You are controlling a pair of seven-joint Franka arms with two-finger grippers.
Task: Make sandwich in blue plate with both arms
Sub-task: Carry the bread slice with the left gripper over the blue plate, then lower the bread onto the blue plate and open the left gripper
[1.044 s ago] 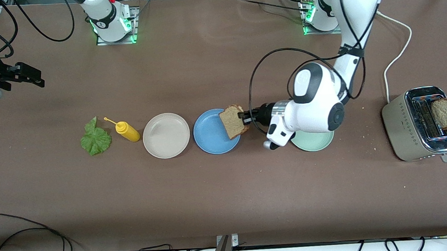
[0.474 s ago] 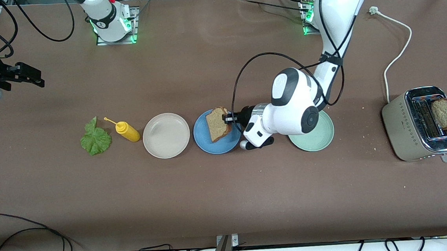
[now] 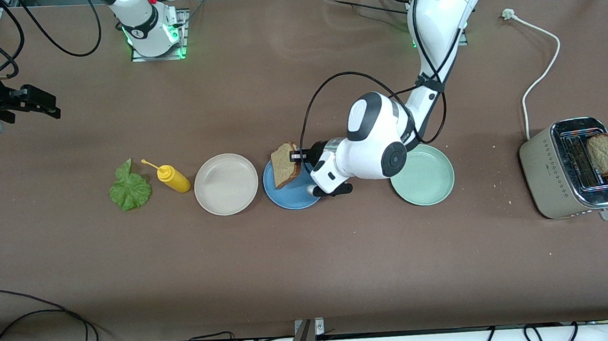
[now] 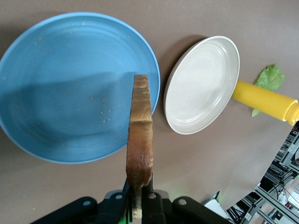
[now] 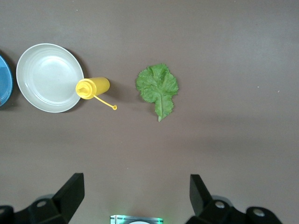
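Since the earlier frames the left arm (image 3: 435, 17) had swung toward the right arm's end of the table, carrying its bread slice (image 3: 284, 165) from the blue plate's (image 3: 284, 196) edge to over its middle. Largest first, that plate lay between the beige plate (image 3: 226, 184) and the green plate (image 3: 425, 175), with the lettuce leaf (image 3: 130, 189) well apart. The left gripper (image 4: 140, 203) was clamped on the slice's crust edge, holding it upright. Bread looked light, soft and crumbly, so a gentle edge pinch suited it. The right gripper (image 5: 135, 198) waited with fingers spread over bare table
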